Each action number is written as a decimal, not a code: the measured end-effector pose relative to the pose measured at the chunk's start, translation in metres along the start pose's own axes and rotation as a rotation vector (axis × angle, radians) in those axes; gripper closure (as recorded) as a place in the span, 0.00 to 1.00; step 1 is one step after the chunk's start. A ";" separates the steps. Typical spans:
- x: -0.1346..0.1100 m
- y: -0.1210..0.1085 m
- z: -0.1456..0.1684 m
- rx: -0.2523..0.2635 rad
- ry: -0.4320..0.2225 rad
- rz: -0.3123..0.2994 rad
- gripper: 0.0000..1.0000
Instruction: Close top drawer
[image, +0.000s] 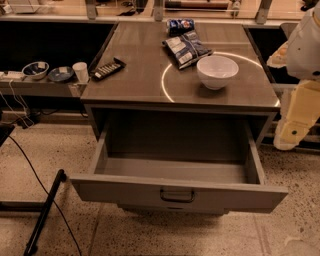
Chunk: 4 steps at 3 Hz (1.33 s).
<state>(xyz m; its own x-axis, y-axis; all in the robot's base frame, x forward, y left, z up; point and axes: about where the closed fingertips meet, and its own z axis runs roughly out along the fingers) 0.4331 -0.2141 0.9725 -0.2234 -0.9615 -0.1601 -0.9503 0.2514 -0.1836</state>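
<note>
The drawer (125, 192) stands pulled far out of its cabinet. Its grey box is bare inside, and the dark handle (177, 195) sits at the middle of its flat front. Above and behind the drawer, the counter (135, 75) carries a white bowl (217, 71) and a snack bag (186, 48). The hand (293, 131) hangs to the right of the drawer, beyond its right corner and higher than its front, touching nothing. It is spread wide open.

The step in hand looks like the approach, since nothing presses on the drawer yet. To do it well, the hand should come round in front of the drawer, drop to the level of the front and meet it flat near the handle, so the push runs straight along the slides. A push at the right corner, the nearest spot, would likely twist the box and jam it. 1 steady push until the front sits flush should do, slowing at the end so the bowl is not jolted.
</note>
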 end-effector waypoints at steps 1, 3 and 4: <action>0.000 0.000 0.000 0.000 0.000 0.000 0.00; -0.015 0.020 0.022 0.026 -0.093 -0.009 0.00; -0.014 0.056 0.064 0.010 -0.160 -0.010 0.00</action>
<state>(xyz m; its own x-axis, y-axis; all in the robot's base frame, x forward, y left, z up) 0.3965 -0.1798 0.9026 -0.1761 -0.9340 -0.3109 -0.9499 0.2441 -0.1953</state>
